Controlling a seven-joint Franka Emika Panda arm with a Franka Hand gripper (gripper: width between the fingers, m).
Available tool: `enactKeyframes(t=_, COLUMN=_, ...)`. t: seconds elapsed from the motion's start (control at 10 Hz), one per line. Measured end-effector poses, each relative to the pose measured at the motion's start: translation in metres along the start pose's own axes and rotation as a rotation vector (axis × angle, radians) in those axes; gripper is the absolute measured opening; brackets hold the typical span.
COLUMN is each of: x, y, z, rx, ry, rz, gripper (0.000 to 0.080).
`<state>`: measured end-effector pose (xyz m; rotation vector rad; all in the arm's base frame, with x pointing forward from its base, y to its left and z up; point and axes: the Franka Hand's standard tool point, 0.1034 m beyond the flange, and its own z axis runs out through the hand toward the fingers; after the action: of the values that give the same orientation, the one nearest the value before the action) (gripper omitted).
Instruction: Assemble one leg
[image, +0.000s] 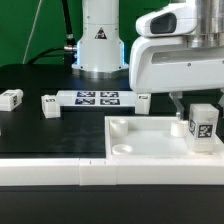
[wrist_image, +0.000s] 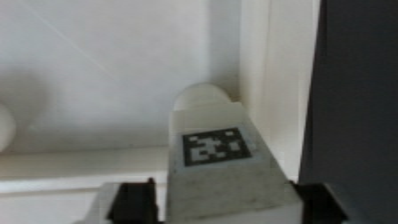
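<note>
My gripper (image: 200, 118) is closing on a leg (image: 201, 126), a chunky white block with a black-and-white tag, which stands upright at the near right corner of the large white square panel (image: 150, 150). In the wrist view the leg (wrist_image: 219, 150) stands between my two black fingers (wrist_image: 132, 203), its tip close to the panel's corner (wrist_image: 210, 95). Three more legs lie on the black table: one at the exterior view's far left (image: 11, 98), one near the marker board's left end (image: 48, 104), one at its right end (image: 142, 100).
The marker board (image: 96, 98) lies at the back, in front of the arm's base (image: 98, 45). A white ledge (image: 60, 172) runs along the table's front edge. The panel has raised rims and round corner sockets (image: 119, 126).
</note>
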<state>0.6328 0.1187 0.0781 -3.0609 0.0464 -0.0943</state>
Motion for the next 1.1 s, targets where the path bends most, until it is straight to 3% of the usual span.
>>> enactKeyframes(t=0.3, x=0.0001, y=-0.0004, z=-0.0001, rx=0.002, ry=0.004, rz=0.079, gripper=0.0290)
enactKeyframes(t=1.1, x=-0.0032, y=-0.0015, z=0.0018, rx=0.048, ry=0.048, rz=1.140, gripper=0.0291)
